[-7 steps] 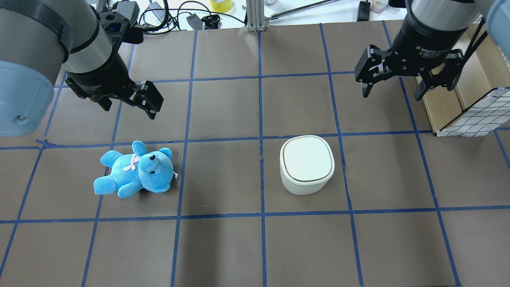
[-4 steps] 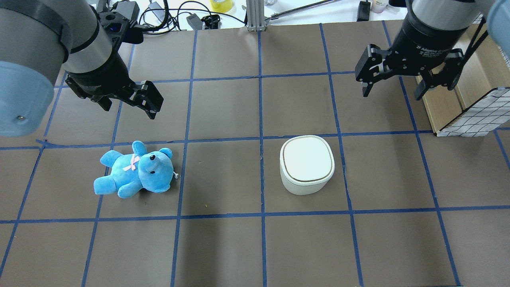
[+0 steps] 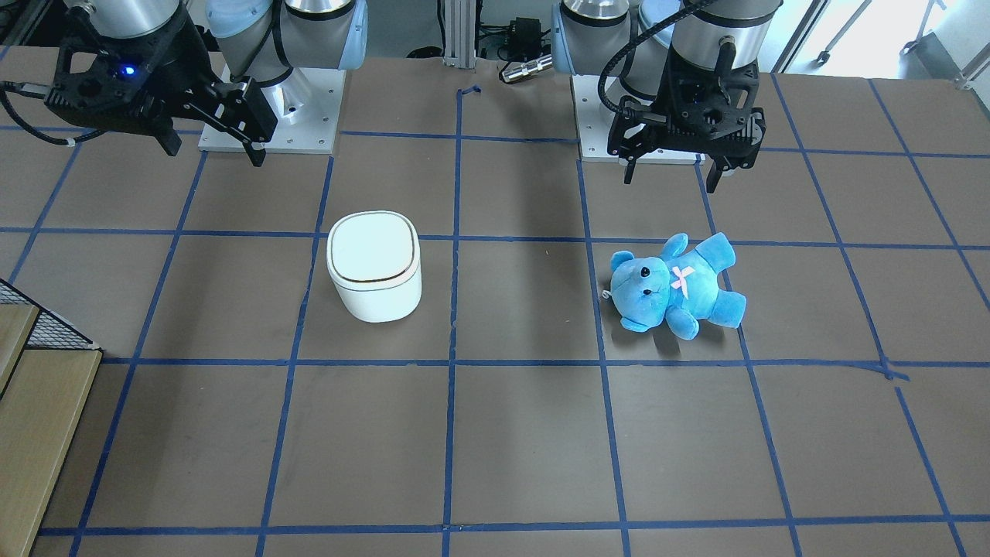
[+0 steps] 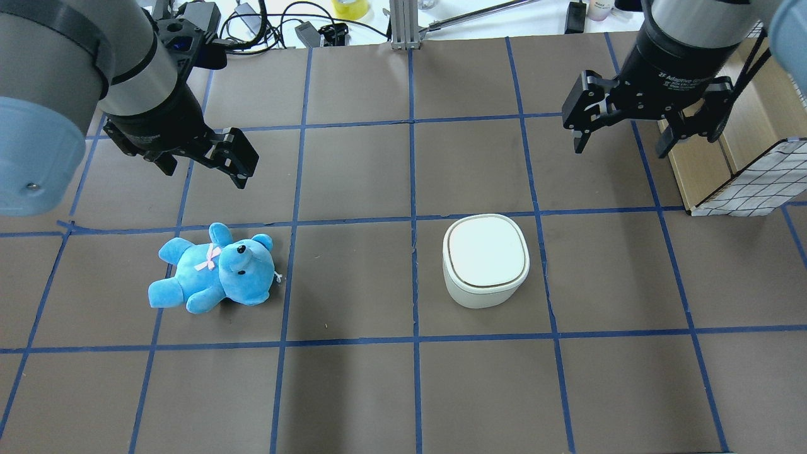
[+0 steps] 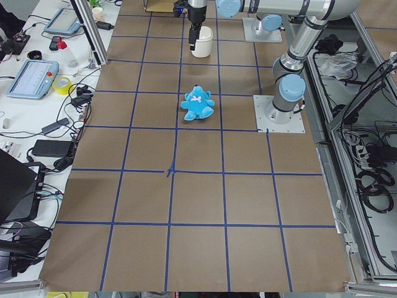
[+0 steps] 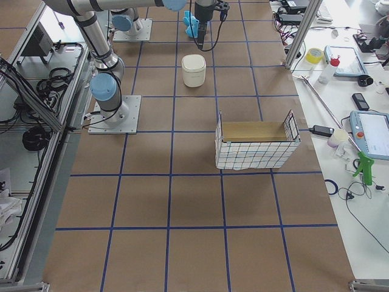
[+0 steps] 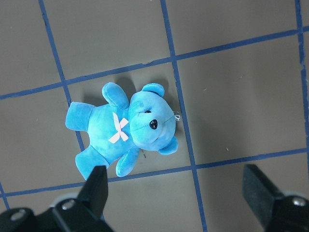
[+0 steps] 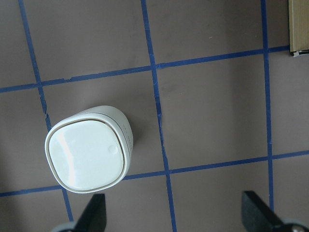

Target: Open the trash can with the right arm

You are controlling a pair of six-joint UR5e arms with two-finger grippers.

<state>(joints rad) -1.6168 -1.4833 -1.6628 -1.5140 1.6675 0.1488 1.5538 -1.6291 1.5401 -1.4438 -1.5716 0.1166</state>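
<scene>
R gripper (image 4: pixel 619 150) spread, empty, well apart from trash can (image 4: pixel 482 295); lid (image 4: pixel 485 249) shut. L gripper (image 4: pixel 205 176) spread, near teddy bear (image 4: pixel 214 274).

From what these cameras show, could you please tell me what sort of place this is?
Likely a robotics lab workcell: a left arm and right arm bolted to a table gridded with blue tape, a bench with teach pendants and cables, and props, a trash can and a teddy.
</scene>
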